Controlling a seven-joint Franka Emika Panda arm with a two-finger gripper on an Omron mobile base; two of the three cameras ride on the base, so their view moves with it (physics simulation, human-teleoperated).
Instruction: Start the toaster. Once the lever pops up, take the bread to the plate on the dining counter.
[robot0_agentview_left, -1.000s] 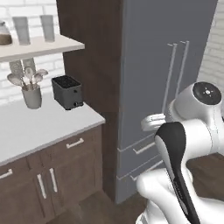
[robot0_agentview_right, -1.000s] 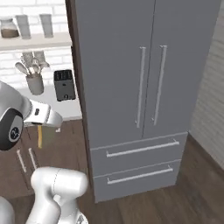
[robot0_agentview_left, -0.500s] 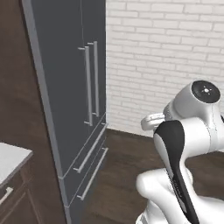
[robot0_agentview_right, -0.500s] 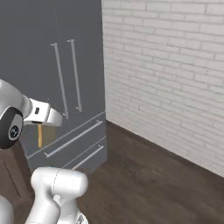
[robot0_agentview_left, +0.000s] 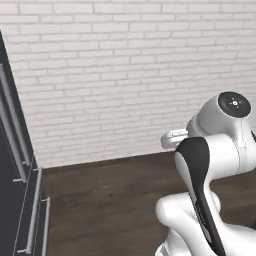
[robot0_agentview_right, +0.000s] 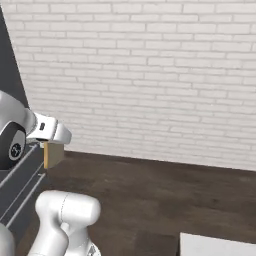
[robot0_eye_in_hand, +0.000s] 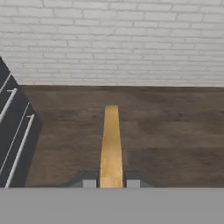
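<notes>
The bread (robot0_eye_in_hand: 111, 146) is a golden-tan slice seen edge-on in the hand view, standing between my two fingers. My gripper (robot0_eye_in_hand: 111, 183) is shut on it. From the right base camera the same slice, the bread (robot0_agentview_right: 53, 154), hangs below the white hand (robot0_agentview_right: 49, 131) at the left, above the dark wood floor. A pale grey-white slab corner (robot0_agentview_right: 216, 245), possibly the dining counter, shows at the bottom right of the right base view. The toaster and the plate are out of view.
A white brick wall (robot0_agentview_left: 125, 75) spans the back of every view, with dark wood floor (robot0_agentview_left: 110, 200) in front. The dark grey fridge with long handles (robot0_agentview_left: 15, 165) stands at the left edge. My own white arm (robot0_agentview_left: 210, 165) fills the lower right of the left base view.
The whole scene has swung: the base has turned away from the worktop and fridge toward the brick wall. The fridge has slid to the left edge. The bread stays in my gripper.
</notes>
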